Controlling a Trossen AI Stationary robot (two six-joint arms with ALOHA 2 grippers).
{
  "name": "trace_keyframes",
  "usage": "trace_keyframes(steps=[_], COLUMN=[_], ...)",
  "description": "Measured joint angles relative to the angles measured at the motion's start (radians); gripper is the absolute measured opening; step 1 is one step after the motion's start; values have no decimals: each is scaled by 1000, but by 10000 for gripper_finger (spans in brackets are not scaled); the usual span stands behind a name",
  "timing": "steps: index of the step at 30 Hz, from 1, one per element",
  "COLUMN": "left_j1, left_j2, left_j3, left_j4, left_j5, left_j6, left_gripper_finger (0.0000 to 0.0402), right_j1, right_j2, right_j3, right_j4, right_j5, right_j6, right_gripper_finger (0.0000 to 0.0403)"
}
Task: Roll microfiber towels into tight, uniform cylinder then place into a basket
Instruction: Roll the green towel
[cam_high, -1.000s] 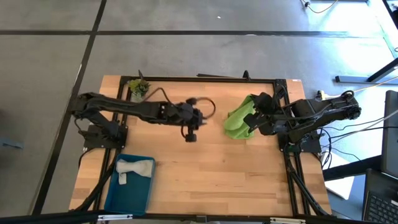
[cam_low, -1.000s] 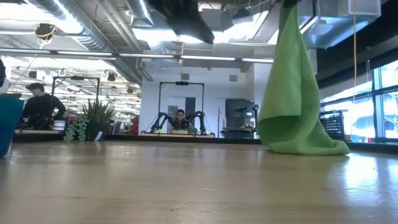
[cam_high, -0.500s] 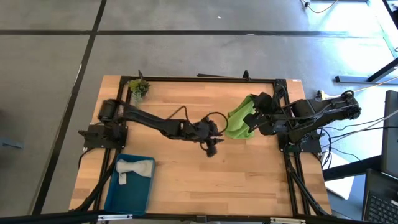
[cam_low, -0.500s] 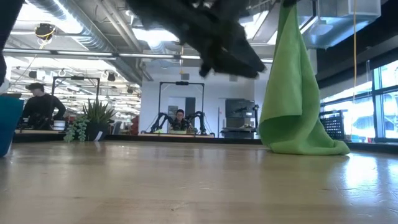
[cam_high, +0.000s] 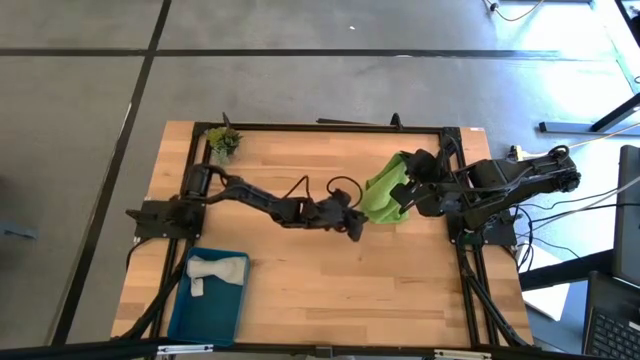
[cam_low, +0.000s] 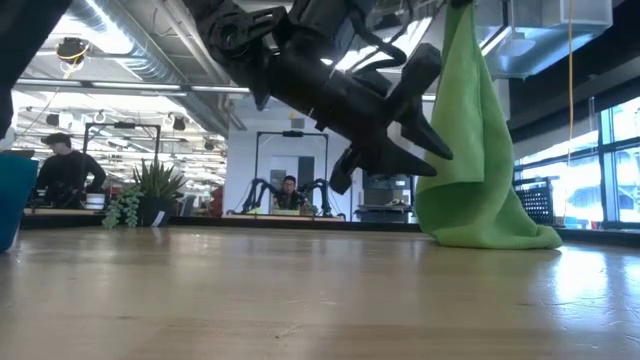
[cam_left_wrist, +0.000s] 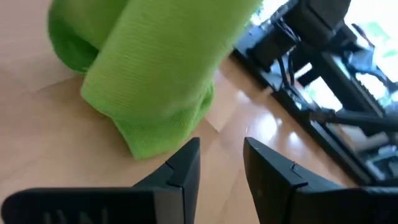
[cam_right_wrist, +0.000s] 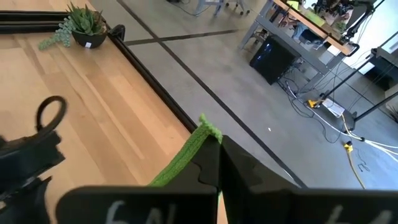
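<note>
Over in the teal basket (cam_high: 185, 315) a grey towel (cam_high: 215, 270) lay rolled. Mid-table, the left gripper (cam_high: 356, 230) hovered, fingers (cam_left_wrist: 180, 171) slightly parted and empty, just beside the lime green towel (cam_high: 380, 198). That hung limp from the right gripper (cam_high: 407, 190), clamped on its top edge. Soft, light; take the bottom hem.

table (cam_high: 300, 280): wooden | on it: basket (cam_high: 180, 318), plant sprig (cam_high: 222, 141), green towel (cam_high: 380, 200) (bottom edge only)

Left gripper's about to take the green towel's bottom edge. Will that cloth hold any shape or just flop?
Likely flops: the green towel hangs limp from the right gripper, its bottom crumpled on the table. Probably light. It may slip between the left gripper's slightly parted fingers unless bunched.
</note>
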Motion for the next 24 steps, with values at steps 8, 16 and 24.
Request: trace_keyframes(steps=[8,16,24], left_j1=[32,34,21], left_j2=[0,0,0], left_j3=[0,0,0], left_j4=[-20,-41,-21], left_j5=[-13,-18,-22], left_j6=[-31,-80,-89], left_gripper_finger=[110,110,110], right_j1=[0,0,0], right_j2=[0,0,0], right_j3=[0,0,0], right_j4=[42,112,176], right_j5=[0,1,10], right_j6=[-42,-103,-153], right_gripper_finger=[3,4,4])
